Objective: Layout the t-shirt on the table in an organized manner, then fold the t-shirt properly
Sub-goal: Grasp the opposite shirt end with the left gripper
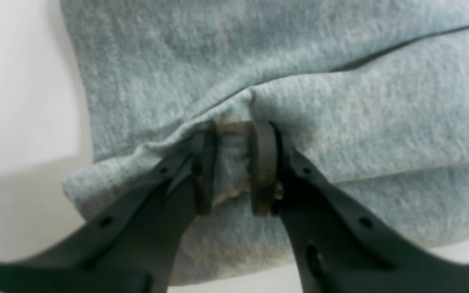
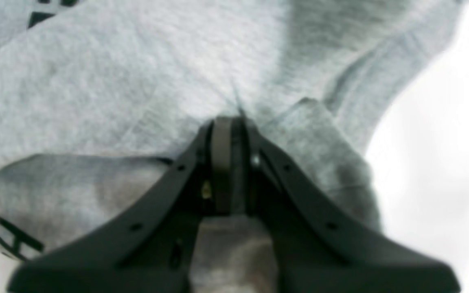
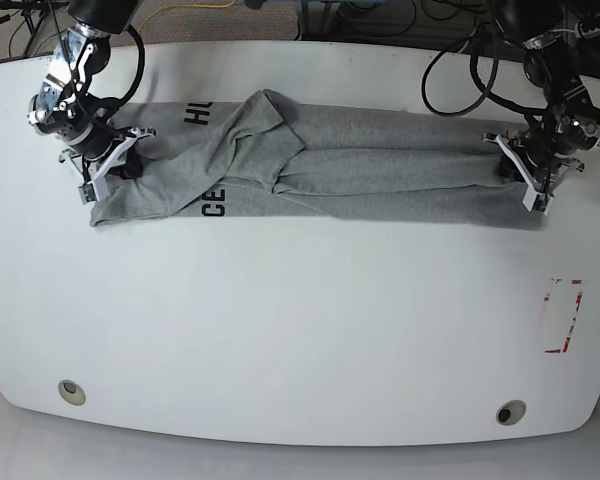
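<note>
Across the far half of the white bench (image 3: pixel 280 330), my left pincer (image 1: pixel 234 167) and right pincer (image 2: pixel 230 162) each clench an end of the t-shirt (image 3: pixel 380 170), stretched long but creased; folding looks unfinished. Only the base view shows both ends; wrist views show pinched cloth

1. The left gripper (image 1: pixel 234 167) is down low, and its jaws pinch a bit of the t-shirt (image 1: pixel 299 61) between them.
2. The right gripper (image 2: pixel 230 134) has its jaws pressed tight on the cloth.
3. Both arms reach down, far apart.
</note>
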`<action>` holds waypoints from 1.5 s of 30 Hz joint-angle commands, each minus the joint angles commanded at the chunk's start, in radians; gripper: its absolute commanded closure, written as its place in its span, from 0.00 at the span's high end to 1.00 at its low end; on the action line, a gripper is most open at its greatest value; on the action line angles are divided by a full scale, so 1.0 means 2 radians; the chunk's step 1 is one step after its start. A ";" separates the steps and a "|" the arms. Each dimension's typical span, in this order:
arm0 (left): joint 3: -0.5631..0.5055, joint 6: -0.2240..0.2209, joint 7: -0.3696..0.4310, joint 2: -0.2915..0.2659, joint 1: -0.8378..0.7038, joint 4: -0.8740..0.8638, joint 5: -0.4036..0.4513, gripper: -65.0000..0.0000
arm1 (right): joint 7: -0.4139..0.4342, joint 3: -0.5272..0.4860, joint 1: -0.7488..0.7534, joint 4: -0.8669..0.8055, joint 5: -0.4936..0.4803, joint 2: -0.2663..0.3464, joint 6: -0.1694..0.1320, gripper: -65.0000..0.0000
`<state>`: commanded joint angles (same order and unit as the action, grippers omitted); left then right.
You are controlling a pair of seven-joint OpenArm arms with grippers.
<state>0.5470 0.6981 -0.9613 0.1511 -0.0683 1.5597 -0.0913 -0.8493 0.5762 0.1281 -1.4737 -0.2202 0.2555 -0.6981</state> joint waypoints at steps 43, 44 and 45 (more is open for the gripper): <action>0.020 0.000 -0.116 0.057 0.057 -0.117 -0.197 0.58 | 0.000 0.001 0.004 -0.021 0.000 -0.023 0.000 0.08; 0.015 0.000 -0.116 0.054 0.057 -0.117 -0.196 0.53 | 0.000 0.001 0.004 -0.021 0.000 -0.024 0.000 0.08; 0.012 0.000 -0.116 0.052 0.057 -0.117 -0.196 0.48 | 0.000 0.001 0.004 -0.021 0.000 -0.024 0.000 0.08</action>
<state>0.5700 0.6981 -1.1930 0.2555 0.0453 1.3249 -0.4826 -0.8493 0.5777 0.1358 -1.5152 -0.2202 0.2079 -0.6981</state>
